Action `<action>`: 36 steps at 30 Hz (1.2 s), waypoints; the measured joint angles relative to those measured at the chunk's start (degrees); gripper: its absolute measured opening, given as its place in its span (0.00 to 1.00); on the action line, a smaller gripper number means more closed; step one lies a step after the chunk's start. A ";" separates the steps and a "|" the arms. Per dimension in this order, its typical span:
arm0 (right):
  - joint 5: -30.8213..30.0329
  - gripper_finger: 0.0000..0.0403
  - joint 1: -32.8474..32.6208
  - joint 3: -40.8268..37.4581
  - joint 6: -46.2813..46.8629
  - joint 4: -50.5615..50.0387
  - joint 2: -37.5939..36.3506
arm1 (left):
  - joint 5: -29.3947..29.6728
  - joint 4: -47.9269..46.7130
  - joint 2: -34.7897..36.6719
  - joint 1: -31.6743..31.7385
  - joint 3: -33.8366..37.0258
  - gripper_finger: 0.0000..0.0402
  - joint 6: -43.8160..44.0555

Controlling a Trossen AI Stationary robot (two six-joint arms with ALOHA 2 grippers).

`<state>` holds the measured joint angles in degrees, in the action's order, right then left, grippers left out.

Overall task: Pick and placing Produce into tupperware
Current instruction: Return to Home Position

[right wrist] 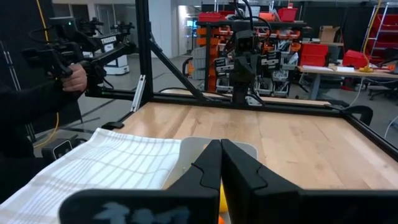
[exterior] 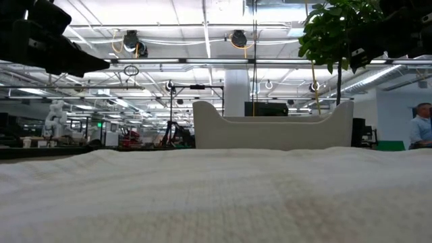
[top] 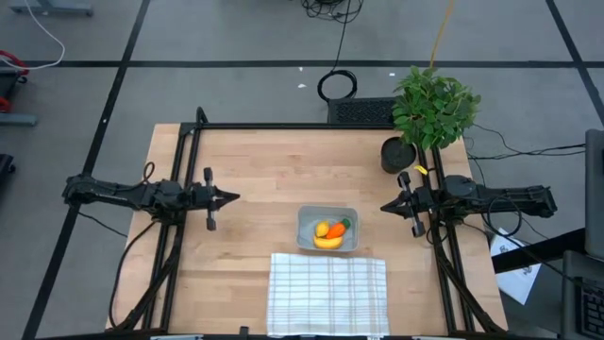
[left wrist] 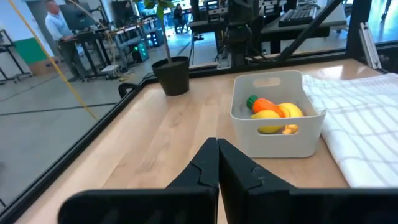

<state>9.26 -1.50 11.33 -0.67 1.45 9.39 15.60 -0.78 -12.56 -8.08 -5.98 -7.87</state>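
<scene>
I see the tupperware [top: 304, 227] just beside the checked cloth [top: 327, 293] that lies at one worktop edge, holding the banana [top: 327, 243], carrot [top: 338, 229] and lemon [top: 322, 229]. From table height its wall hides all three. The left pincer [top: 231, 197] and right pincer [top: 385, 206] hang toward opposite worktop sides, fingers pressed together on nothing.

Bright, even overhead light, soft shadows

A pale wooden table [top: 255, 189] carries a shallow grey tub [top: 304, 227] right of centre, just beside the far edge of a white checked cloth [top: 327, 293] spread along the near side. A black plant pot [top: 397, 154] stands near the far right corner.
</scene>
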 joint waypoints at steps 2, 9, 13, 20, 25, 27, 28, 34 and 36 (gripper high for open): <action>0.00 0.00 0.00 0.00 -0.04 0.00 0.00 | 0.15 0.00 0.00 0.00 0.00 0.00 0.61; 0.00 0.00 0.00 0.00 -0.02 0.00 0.00 | 0.39 -0.74 0.00 0.00 0.00 0.00 2.95; 0.00 0.00 0.00 0.00 -0.33 0.00 0.00 | 0.39 -0.87 -0.02 0.00 0.00 0.00 3.92; 0.00 0.00 0.00 0.00 -1.58 0.00 0.00 | 0.39 -0.92 -0.07 0.00 0.00 0.02 4.73; 0.02 0.00 0.01 0.00 -1.94 0.00 0.00 | 0.40 -0.83 -0.07 0.00 0.00 0.02 6.55; 0.01 0.00 0.00 0.00 -1.94 0.00 0.00 | 0.40 -0.83 -0.07 0.00 0.00 0.02 6.57; 0.02 0.00 0.00 0.00 -1.94 0.00 0.00 | 0.41 -0.81 -0.07 0.00 0.00 0.01 6.57; 0.00 0.00 0.00 0.00 -1.94 0.00 0.00 | 0.39 -0.77 -0.07 0.00 0.00 0.00 6.53; 0.02 0.00 0.00 0.00 -1.93 0.01 0.00 | 0.41 -0.75 -0.07 0.00 0.00 0.01 6.52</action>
<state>9.28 -1.50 11.33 -2.60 1.47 9.39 16.01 -1.53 -12.62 -8.08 -5.98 -1.34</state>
